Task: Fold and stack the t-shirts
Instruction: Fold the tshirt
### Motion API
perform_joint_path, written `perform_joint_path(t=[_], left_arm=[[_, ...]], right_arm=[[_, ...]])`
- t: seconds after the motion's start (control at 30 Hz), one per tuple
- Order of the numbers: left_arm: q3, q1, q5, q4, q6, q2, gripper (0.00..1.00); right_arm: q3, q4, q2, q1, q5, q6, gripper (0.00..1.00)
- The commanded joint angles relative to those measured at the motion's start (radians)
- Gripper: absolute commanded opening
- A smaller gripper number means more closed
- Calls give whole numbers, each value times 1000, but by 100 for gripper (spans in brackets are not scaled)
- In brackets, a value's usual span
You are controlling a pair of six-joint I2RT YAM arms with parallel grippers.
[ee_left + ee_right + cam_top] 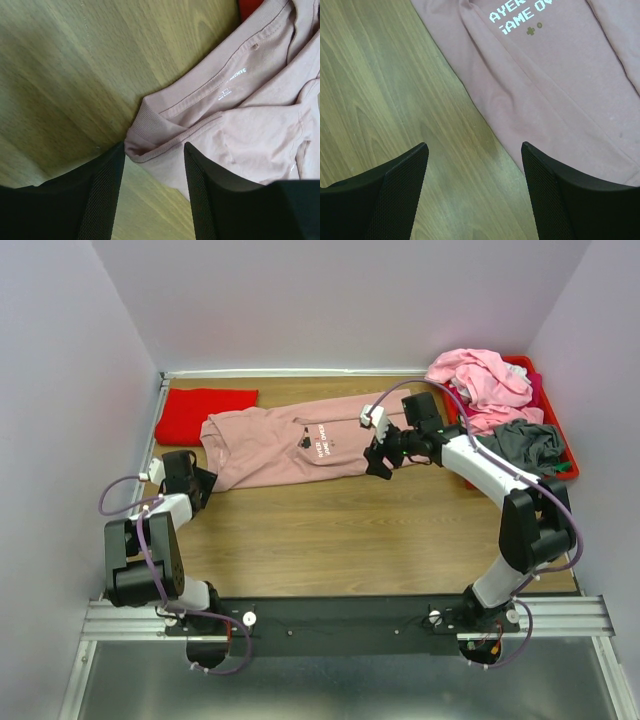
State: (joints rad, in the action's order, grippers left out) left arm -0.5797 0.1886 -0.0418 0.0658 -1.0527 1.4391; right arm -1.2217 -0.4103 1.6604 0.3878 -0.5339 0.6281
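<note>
Your left tool point(153, 150), released, straddles the collar point(150, 127) of the limp dusty-pink fabric t-shirt point(250, 125); pinch there. Right tool point(474, 145) released too.

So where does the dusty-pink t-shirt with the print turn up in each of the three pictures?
Top external: the dusty-pink t-shirt lies spread flat across the back middle.
Left wrist: it fills the upper right, its ribbed collar near the centre.
Right wrist: it fills the upper right, its chest print at the top edge.
Shared landmark: the wooden tabletop beside the shirt's edge.
</note>
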Motion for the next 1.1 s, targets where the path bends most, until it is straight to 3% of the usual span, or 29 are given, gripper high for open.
perform_joint_path(t=[0.0,0.13,0.17,0.33,0.5,0.87,1.07], left_arm=[[-19,6,0,-41,7,17,59],[-16,8,-6,-43,5,20,57],[-14,8,3,-37,6,27,48],[7,8,22,5,10,26,25],[4,14,-4,5,20,6,10],[-5,57,-53,-14,49,-45,5],[-8,61,-20,3,62,-28,5]], right_arm=[[21,-1,16,-15,-23,-8,81],[22,-1,21,-23,-14,-5,81],[22,-1,21,-24,-5,-2,81],[33,2,19,-35,86,41,81],[51,4,45,-61,221,126,77],[96,1,99,-115,297,507,78],[54,-2,199,-113,377,578,77]])
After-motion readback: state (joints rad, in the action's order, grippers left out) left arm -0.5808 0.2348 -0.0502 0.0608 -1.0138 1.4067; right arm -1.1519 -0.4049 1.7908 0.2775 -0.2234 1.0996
